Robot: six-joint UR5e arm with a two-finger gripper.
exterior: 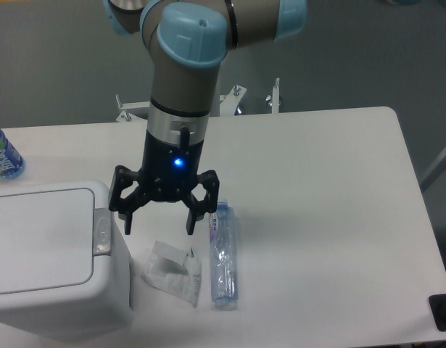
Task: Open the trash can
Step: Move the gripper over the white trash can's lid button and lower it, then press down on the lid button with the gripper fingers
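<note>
A big white surface (331,188) with a round corner fills most of the view. Behind it the floor (368,51) is dark grey and plain. A white post (180,90) stands at the far edge, with small metal brackets (128,109) beside it. At the right edge a thin pale bar (436,165) slants down, and a small black thing (444,312) sits at the bottom right corner. The light is soft and even.
</note>
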